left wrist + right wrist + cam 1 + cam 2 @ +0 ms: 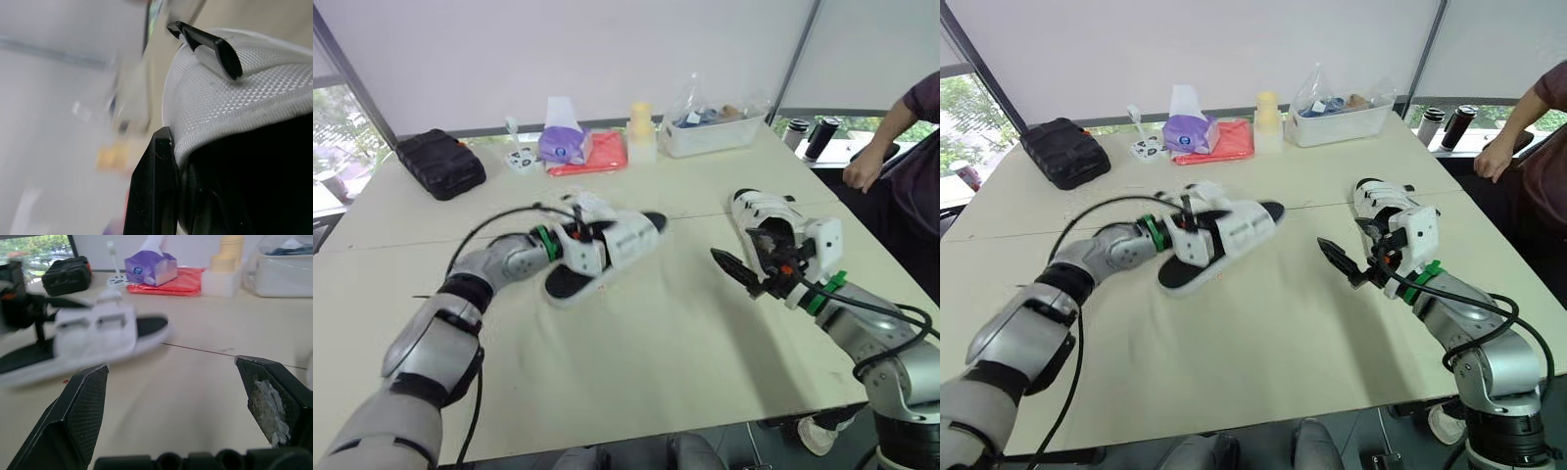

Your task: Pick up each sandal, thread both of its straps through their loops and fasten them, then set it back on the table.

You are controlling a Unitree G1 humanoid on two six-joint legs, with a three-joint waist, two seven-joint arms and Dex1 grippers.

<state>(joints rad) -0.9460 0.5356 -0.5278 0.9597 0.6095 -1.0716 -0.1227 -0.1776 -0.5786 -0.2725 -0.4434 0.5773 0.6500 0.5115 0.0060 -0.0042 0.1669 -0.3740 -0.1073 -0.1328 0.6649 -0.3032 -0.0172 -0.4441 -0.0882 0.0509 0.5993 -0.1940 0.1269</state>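
The left jaws clamp the edge of one sandal's broad upper, held out toward the wide-open, empty right jaws, the other sandal (759,211) lying on the table (656,362) just behind those, so a thin pinch may let the held one twist or slip.

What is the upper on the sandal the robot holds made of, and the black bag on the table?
The upper of the sandal looks like matte white woven fabric: the left wrist view shows a fine criss-cross weave. The black bag seems soft cloth, perhaps nylon: dull surface, rounded saggy edges.
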